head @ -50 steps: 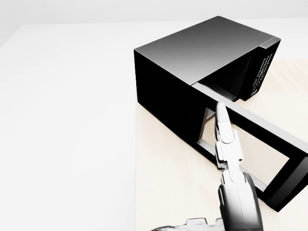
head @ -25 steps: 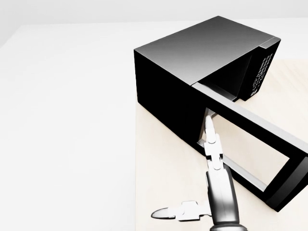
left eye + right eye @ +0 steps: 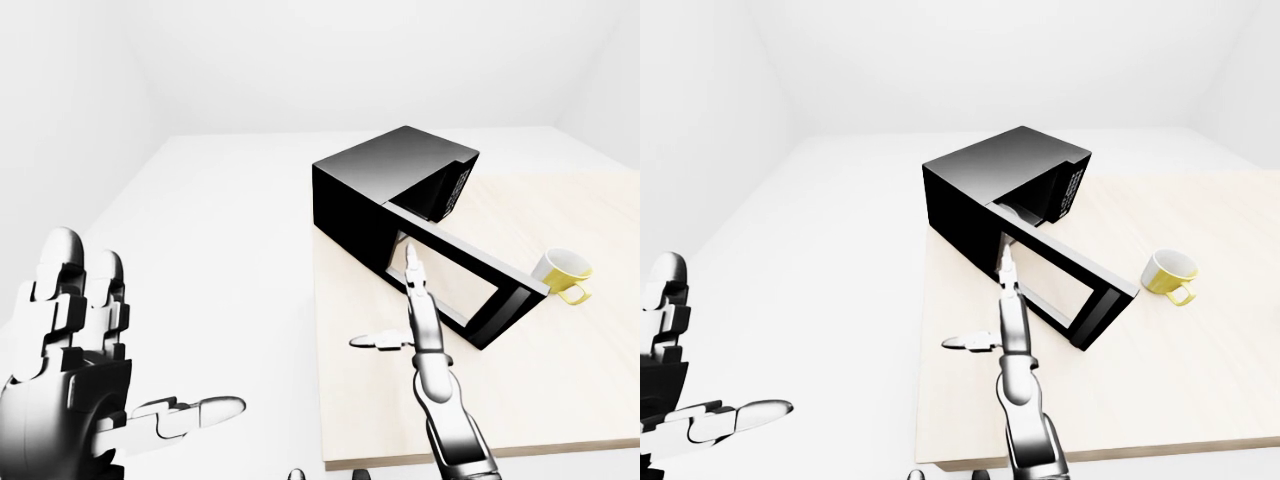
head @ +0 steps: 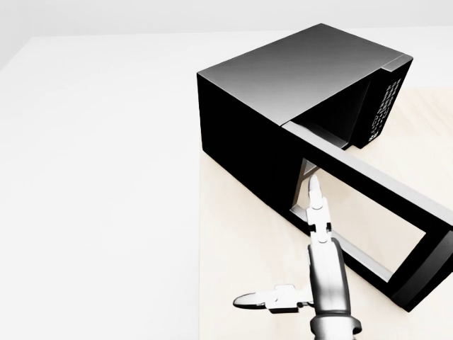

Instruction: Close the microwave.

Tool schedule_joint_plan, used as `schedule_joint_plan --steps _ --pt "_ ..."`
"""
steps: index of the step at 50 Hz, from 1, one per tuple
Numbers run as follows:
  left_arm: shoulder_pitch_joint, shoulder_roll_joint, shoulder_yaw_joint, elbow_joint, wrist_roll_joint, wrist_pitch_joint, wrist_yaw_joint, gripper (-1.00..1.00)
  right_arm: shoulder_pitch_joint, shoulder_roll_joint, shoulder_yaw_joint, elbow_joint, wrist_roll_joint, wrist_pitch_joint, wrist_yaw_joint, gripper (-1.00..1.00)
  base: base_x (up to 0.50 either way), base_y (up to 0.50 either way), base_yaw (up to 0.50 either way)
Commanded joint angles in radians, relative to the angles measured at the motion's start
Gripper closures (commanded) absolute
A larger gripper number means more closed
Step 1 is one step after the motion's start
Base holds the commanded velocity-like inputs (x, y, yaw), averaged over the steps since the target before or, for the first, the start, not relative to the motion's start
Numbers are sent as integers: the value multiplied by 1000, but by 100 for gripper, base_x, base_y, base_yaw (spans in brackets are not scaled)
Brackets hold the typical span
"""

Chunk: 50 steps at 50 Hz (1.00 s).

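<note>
The black microwave (image 4: 283,78) stands on the light wooden table (image 3: 560,390), its windowed door (image 4: 386,212) swung wide open toward the lower right of the head view. My right hand (image 4: 287,244) is open: its fingers (image 4: 315,198) stretch straight toward the door's hinge end and the thumb sticks out to the left. The fingertips overlap the side of the door that faces me, and I cannot tell whether they touch it. My left hand (image 3: 140,350) is raised at the lower left of the left-eye view, open and empty, well away from the table.
A white mug with a yellow handle (image 3: 560,270) stands on the table just right of the door's free end. The table's left edge (image 3: 320,350) runs below the microwave, with white floor to its left. White walls close the room behind.
My right hand has drawn back and down from the door over the last second, and its thumb has come into view. The door stands at the same angle.
</note>
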<state>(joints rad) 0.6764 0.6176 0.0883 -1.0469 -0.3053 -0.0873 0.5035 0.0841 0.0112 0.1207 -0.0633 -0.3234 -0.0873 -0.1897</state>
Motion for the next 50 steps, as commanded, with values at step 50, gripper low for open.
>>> schedule_joint_plan --steps 50 --pt "41 10 3 0 3 0 1 -100 -514 -62 -149 537 78 0 -41 -100 0 0 0"
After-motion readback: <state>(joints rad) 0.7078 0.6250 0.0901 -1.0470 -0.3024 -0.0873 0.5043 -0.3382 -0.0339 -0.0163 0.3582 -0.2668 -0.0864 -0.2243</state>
